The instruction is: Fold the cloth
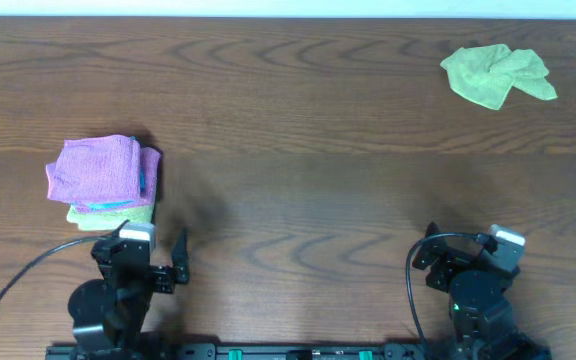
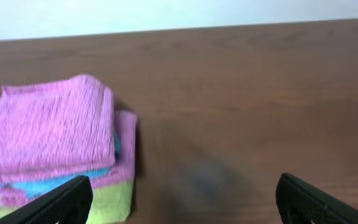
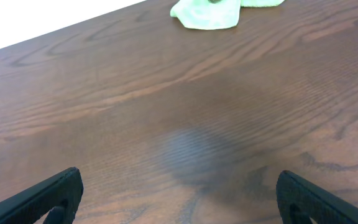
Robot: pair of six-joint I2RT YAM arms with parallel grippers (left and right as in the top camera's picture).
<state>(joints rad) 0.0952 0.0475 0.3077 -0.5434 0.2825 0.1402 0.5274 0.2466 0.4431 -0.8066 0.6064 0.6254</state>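
A crumpled light-green cloth [image 1: 496, 75] lies at the far right of the table; it also shows at the top of the right wrist view [image 3: 207, 14]. A stack of folded cloths [image 1: 104, 180], purple on top with blue and green below, sits at the left; it also shows in the left wrist view [image 2: 48, 140]. My left gripper [image 1: 150, 262] is open and empty, just in front of the stack; in its own view its fingertips [image 2: 179, 202] are wide apart. My right gripper [image 1: 458, 262] is open and empty near the front edge, far from the green cloth; its fingertips [image 3: 179, 196] are wide apart.
The wooden table [image 1: 298, 170] spans the whole view. Black cables [image 1: 23, 280] run from both arm bases at the front edge.
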